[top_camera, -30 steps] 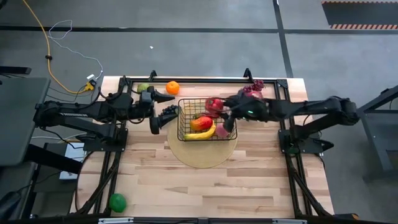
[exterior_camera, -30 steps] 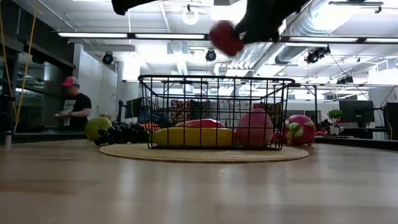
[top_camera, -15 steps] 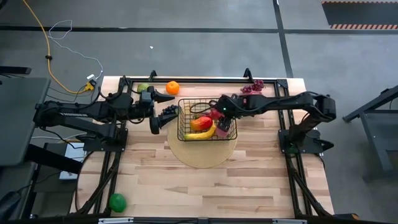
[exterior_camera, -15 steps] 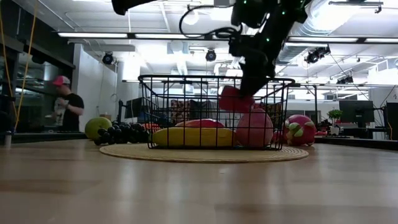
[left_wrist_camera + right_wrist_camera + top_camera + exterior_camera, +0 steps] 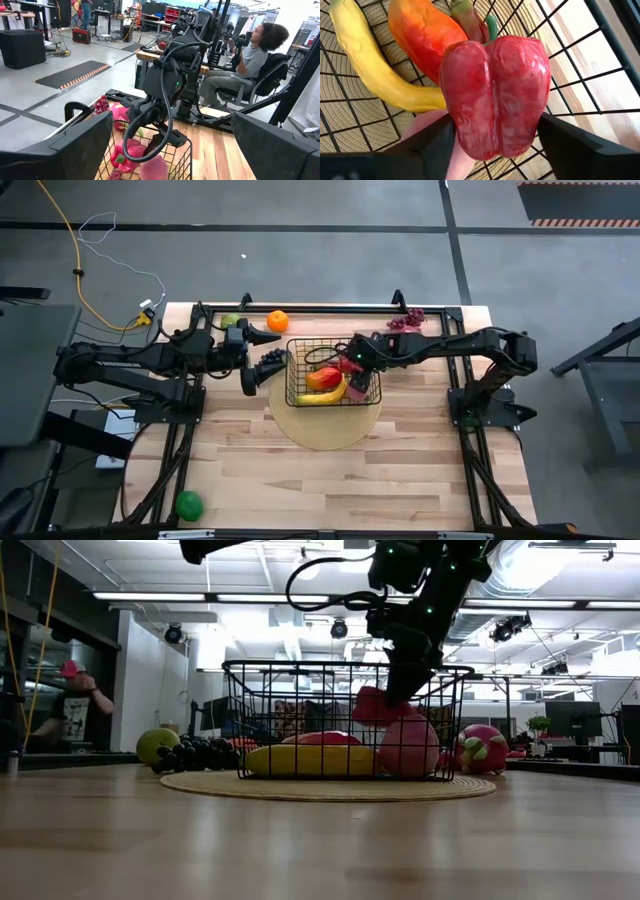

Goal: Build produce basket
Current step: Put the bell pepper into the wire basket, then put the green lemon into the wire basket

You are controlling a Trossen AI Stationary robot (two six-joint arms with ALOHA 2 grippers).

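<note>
I have the right gripper (image 5: 400,700) lowered inside the basket (image 5: 292,370), its fingers loosely flanking a red bell pepper (image 5: 495,95) above the banana (image 5: 375,70) and mango (image 5: 422,32), to release it low.

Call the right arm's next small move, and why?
Probably finish opening the right tool and lift straight up. The red pepper sits between its fingers, already down inside the basket, just above the banana and mango. The left tool waits open beside the basket.
</note>
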